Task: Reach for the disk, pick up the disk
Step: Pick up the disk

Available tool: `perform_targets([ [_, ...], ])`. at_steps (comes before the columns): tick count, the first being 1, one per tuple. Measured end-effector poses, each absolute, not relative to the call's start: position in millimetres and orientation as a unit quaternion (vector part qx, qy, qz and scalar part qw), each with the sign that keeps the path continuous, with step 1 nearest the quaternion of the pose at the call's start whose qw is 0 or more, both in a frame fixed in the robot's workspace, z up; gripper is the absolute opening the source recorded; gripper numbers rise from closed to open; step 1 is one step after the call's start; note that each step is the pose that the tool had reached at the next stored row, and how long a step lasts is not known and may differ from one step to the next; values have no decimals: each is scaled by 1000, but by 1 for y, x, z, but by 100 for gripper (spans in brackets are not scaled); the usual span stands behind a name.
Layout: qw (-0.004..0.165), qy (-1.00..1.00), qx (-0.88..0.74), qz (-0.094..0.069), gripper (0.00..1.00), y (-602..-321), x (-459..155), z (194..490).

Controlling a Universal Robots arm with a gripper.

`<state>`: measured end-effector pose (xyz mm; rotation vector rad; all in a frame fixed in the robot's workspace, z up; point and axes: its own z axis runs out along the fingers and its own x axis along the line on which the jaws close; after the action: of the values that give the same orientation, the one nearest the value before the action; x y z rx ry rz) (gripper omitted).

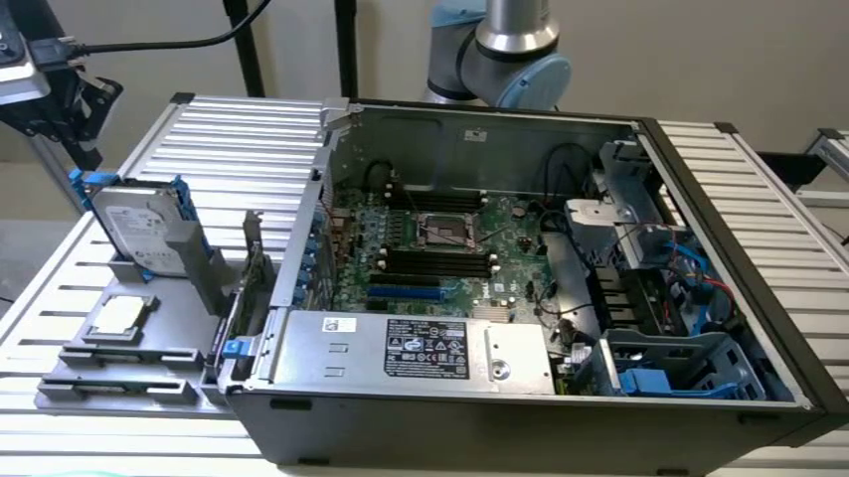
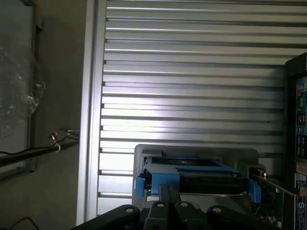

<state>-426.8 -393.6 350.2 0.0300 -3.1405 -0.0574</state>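
Pincer [image 2: 169, 189], clenched and empty, hangs apart from the disk [image 2: 192, 176] standing upright in its grey holder [image 2: 192, 151].

one disk [image 1: 137, 227], one small square chip [image 1: 119, 316] and one expansion card [image 2: 274, 189] stand or lie in one grey holder [image 1: 133, 370]. the disk has two blue rails [image 1: 181, 214]. there is one open computer case [image 1: 531, 437], and inside it one motherboard [image 1: 438, 260] with one processor socket [image 1: 444, 231], one silver power supply box [image 1: 518, 350] bearing one black-and-white sticker [image 1: 427, 350], and one grey drive cage [image 1: 677, 370] with blue parts. one slatted tabletop [image 1: 226, 129] carries all of it. one robot arm [image 1: 511, 45] rises behind the case. one gripper [image 2: 169, 188] is seen in the wrist view, with two fingers [image 2: 164, 194].
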Motion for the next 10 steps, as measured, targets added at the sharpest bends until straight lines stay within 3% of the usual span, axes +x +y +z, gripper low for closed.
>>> perform_targets([
  [10, 0, -1000, 10, -18, 11, -394, -427, 350],
])
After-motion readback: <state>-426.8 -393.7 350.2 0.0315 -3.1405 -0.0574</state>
